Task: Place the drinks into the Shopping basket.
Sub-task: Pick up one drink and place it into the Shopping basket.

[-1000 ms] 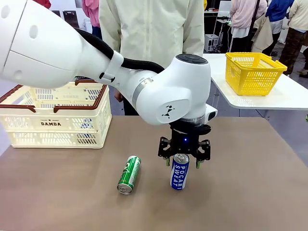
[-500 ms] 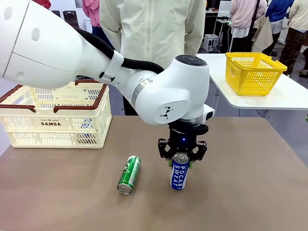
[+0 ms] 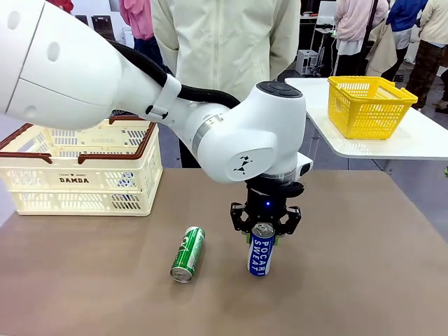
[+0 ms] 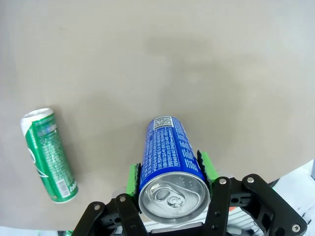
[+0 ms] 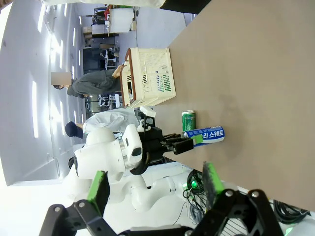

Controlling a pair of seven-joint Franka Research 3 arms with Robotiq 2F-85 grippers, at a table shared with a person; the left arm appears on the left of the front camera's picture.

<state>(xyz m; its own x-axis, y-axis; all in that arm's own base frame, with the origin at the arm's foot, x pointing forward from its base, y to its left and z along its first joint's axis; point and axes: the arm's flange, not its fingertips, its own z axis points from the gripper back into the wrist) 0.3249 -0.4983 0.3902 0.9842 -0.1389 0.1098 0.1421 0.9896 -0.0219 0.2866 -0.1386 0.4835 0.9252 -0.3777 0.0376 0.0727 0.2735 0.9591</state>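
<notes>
A blue POCARI SWEAT can stands upright on the brown table near the middle. My left gripper comes down over its top and is shut on it. In the left wrist view the green pads press both sides of the can. A green can lies on its side just to the left, also seen from the wrist. The cream Shopping basket with brown rim stands at the far left. My right gripper hangs open off the table's side, holding nothing.
A person in a pale jacket stands at the far edge behind the arm. A yellow basket sits on a white side table at the back right. Something blue and white shows through the Shopping basket's lattice.
The left gripper's fingers have closed in from wide open onto the blue can. The can, the green can and the arm have stayed in place.
</notes>
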